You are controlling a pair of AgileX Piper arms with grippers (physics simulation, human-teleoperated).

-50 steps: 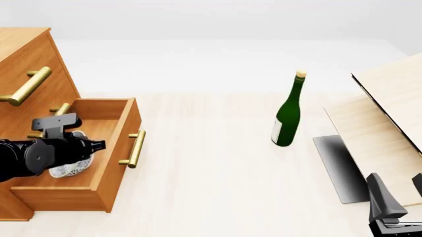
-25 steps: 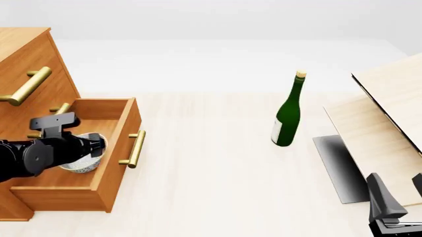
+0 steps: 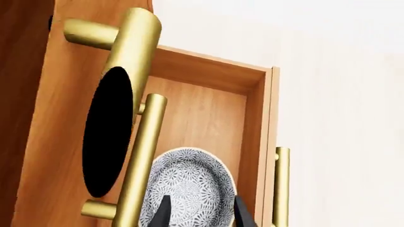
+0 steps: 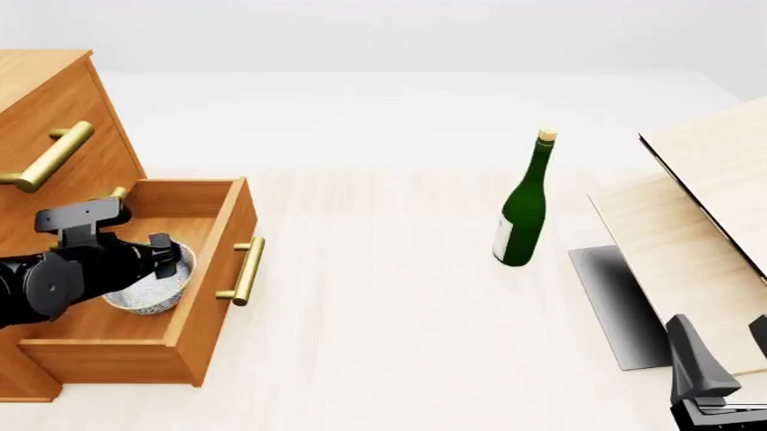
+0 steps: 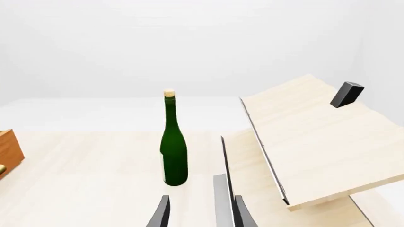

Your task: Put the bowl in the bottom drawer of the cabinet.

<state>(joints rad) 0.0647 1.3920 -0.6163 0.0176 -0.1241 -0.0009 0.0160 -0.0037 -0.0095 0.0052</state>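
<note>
The white speckled bowl (image 4: 146, 289) stands upright on the floor of the bottom drawer (image 4: 223, 235), which is pulled out of the orange-brown cabinet (image 4: 54, 99). My left gripper (image 4: 171, 259) hovers just above the bowl's rim, open and holding nothing. In the left wrist view the bowl (image 3: 189, 182) lies beyond the left gripper (image 3: 203, 213), inside the drawer (image 3: 208, 113). My right gripper (image 4: 723, 348) rests open at the near right of the table, far from the cabinet. The right wrist view shows the right gripper (image 5: 202, 213) with nothing between its fingers.
A green bottle (image 4: 524, 211) stands mid-table, also in the right wrist view as the bottle (image 5: 173, 146). Pale wooden boards (image 4: 695, 206) slant at the right over a dark grey plate (image 4: 613, 305). The upper drawers' brass handles (image 3: 129, 52) jut out above the open drawer.
The bowl went from tilted in the left gripper to upright on the drawer floor. The left gripper let go and drew back up and to the left. The right arm stayed still.
</note>
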